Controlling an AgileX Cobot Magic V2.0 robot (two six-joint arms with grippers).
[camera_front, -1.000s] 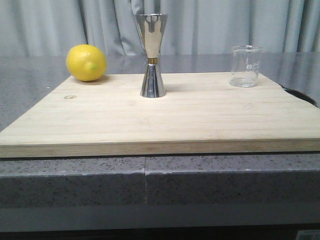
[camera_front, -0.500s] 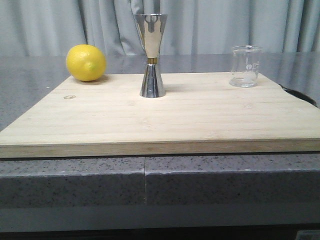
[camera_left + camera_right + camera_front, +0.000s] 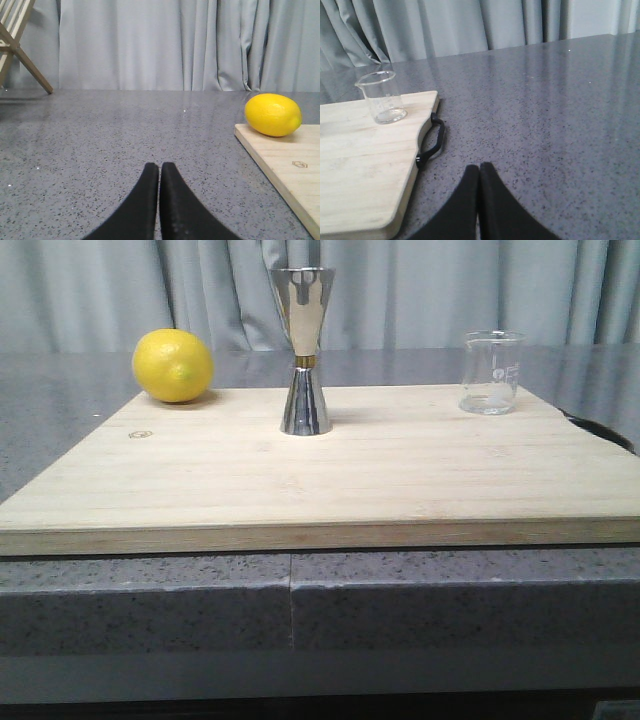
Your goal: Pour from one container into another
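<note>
A small clear glass beaker (image 3: 491, 372) stands upright at the far right of the wooden board (image 3: 330, 480); the right wrist view also shows the beaker (image 3: 382, 97). A tall steel hourglass jigger (image 3: 304, 350) with a gold waist band stands at the board's back middle. My left gripper (image 3: 159, 166) is shut and empty over the grey counter, left of the board. My right gripper (image 3: 479, 167) is shut and empty over the counter, right of the board. Neither gripper appears in the front view.
A yellow lemon (image 3: 173, 365) sits on the board's far left corner, and the left wrist view shows the lemon (image 3: 273, 114) too. The board's black handle (image 3: 432, 140) juts out on its right side. A wooden rack (image 3: 14, 35) stands far left. Grey curtains hang behind.
</note>
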